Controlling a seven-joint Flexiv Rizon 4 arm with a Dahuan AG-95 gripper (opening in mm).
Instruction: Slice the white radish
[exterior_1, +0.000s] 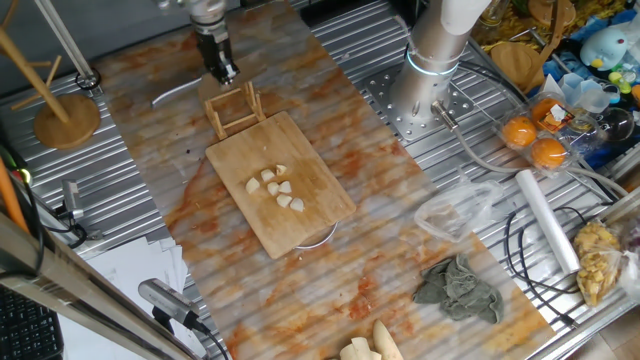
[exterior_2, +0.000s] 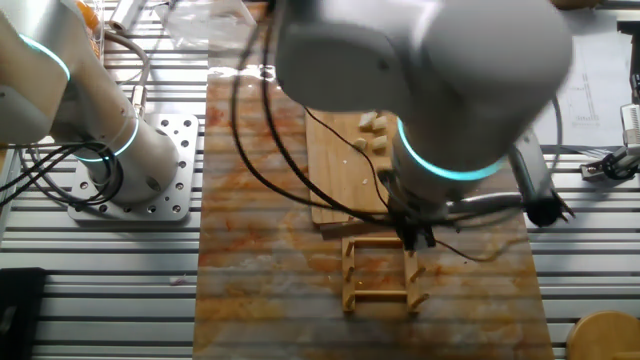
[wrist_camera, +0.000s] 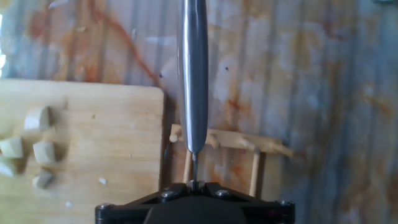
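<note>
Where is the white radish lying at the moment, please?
The white radish lies cut into small chunks near the middle of the wooden cutting board. In one fixed view it sits below the small wooden rack, where the gripper holds the knife.

The white radish (exterior_1: 274, 187) is cut into about seven small cream-white chunks. They lie in a loose cluster, some touching, near the middle of the wooden cutting board (exterior_1: 320, 215), each resting flat, edges angular.
</note>
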